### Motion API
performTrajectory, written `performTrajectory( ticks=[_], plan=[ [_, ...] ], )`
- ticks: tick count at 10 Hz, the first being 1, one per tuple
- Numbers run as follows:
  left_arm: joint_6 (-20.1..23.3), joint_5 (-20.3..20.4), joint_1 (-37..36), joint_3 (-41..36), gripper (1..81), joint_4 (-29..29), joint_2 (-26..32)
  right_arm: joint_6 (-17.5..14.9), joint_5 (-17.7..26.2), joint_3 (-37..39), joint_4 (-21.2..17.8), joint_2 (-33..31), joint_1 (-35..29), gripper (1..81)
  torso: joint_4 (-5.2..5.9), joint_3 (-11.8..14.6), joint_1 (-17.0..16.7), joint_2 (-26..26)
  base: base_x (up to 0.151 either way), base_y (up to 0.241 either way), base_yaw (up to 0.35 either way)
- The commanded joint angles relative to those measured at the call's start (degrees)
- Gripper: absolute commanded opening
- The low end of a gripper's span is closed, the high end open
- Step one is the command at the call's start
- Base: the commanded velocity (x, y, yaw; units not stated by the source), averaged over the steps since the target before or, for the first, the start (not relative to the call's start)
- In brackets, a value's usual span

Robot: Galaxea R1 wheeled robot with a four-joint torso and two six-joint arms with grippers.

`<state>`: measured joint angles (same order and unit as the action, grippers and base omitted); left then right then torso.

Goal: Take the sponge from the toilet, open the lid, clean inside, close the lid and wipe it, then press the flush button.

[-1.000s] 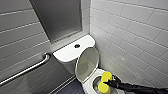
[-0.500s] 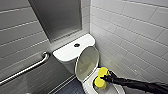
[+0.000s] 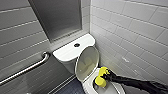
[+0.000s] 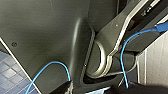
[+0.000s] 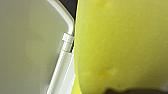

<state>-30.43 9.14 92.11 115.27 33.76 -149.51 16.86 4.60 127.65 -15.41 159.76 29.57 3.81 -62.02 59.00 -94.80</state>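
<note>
- The white oval plastic lid (image 3: 87, 62) stands raised just behind my right claw (image 3: 104, 76); the steel grab bar (image 3: 27, 68) is well apart.
- The claw pinches the soft bright yellow sponge (image 3: 100, 81) inside the white ceramic toilet bowl (image 3: 86, 87).

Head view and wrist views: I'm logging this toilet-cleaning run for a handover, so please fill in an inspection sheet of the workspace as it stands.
Surface: toilet, white and glossy, bowl open.
Job's things: lid raised, leaning back toward the tank; sponge, yellow, at the mouth of the bowl; flush button in the middle of the tank top, nothing on it.
Clutter: nothing seen.
Hands: right hand holds the sponge over the bowl.
Cables: blue cables loop along the robot's own parts in the left wrist view.
Surroundings: tiled walls, grab bar on the left wall, metal panel behind the tank, dark blue floor tiles.
</note>
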Motion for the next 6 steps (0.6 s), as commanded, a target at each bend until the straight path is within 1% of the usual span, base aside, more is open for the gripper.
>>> performTrajectory(
  ticks=[1,2,3,4,5,6],
  plan=[
    [-0.07,-3.17,2.41,-0.84,81.1,0.96,1.31,4.93,1.64,6.98,-1.03,3.84,-6.49,1.0,0.0,0.0,0.0,0.0,0.0,0.0,0.0],
    [-0.07,-3.08,2.42,-0.92,81.1,0.96,1.31,5.37,1.64,8.4,-1.2,4.1,-6.15,1.0,0.0,0.0,0.0,0.0,0.0,0.0,0.0],
    [-0.07,-2.99,2.5,-0.93,81.1,0.96,1.22,6.77,1.64,8.84,-1.11,3.75,-5.18,1.0,0.0,0.0,0.0,0.0,0.0,0.0,0.0],
    [-0.07,-2.99,2.59,-1.01,81.1,0.96,1.13,7.4,0.6,7.79,-1.2,2.18,-3.95,1.0,0.0,0.0,0.0,0.0,0.0,0.0,0.0],
    [-0.07,-2.9,2.51,-1.01,81.1,0.96,1.13,8.1,-1.24,4.73,-1.12,-0.1,-2.28,1.0,0.0,0.0,0.0,0.0,0.0,0.0,0.0],
    [-0.07,-2.9,2.51,-1.01,81.1,1.04,1.13,9.59,-4.75,0.77,-1.11,-3.17,-0.09,1.0,0.0,0.0,0.0,0.0,0.0,0.0,0.0]
  ],
)
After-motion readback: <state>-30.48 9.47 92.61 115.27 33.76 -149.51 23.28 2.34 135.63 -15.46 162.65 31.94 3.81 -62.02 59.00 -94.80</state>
